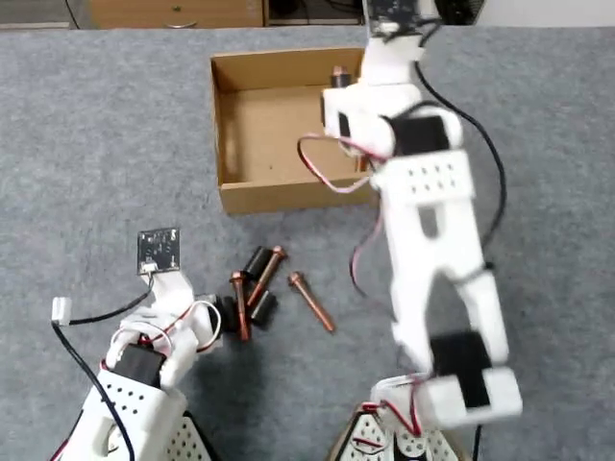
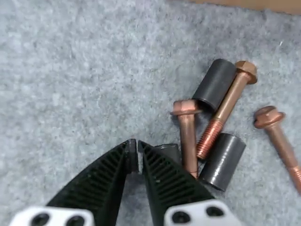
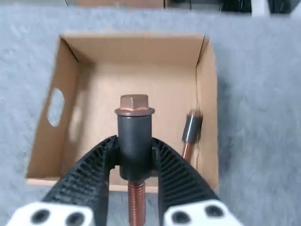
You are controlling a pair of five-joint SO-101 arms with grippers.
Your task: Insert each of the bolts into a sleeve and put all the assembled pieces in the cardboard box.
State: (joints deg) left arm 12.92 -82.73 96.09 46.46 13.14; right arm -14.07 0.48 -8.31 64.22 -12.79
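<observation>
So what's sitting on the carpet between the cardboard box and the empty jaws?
Three loose copper bolts and some black sleeves, heaped on the grey carpet beside the left jaws; the high view shows it.

One sleeved bolt lies in the cardboard box, another assembly held above; bolts and sleeves outside.

No writing, number or sign could be read anywhere. The walls of the cardboard box were plain brown. The black sleeve and the head of the bolt showed no legible marks. Any print on the small circuit board was too small to read.
</observation>
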